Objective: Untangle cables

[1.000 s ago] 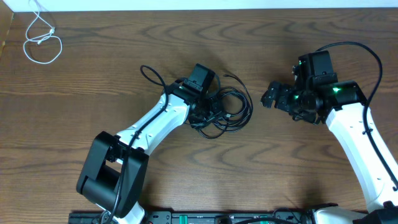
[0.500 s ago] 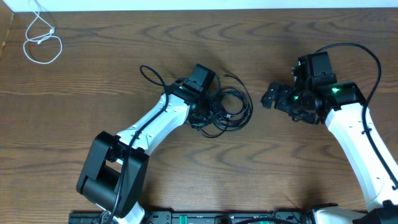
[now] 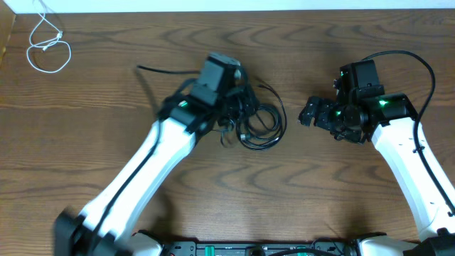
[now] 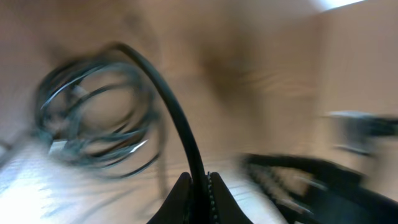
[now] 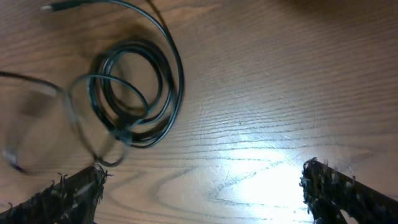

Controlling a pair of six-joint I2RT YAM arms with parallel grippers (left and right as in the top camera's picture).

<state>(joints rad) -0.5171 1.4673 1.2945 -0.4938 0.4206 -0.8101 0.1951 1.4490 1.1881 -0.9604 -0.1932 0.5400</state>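
On the brown table (image 3: 213, 199), the left gripper (image 4: 200, 185) is pinched tight on one black cable (image 4: 177, 118), just left of the black coil (image 3: 247, 136) in the middle. The right gripper (image 5: 202, 186) hangs right of the coil with its fingers wide apart, holding nothing. A white cable (image 3: 48, 51) lies in the far left corner.

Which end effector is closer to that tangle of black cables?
Left. The left end effector is clamped on one strand of the black cables, right at the tangle. The right end effector hangs open to the tangle's right, touching nothing.
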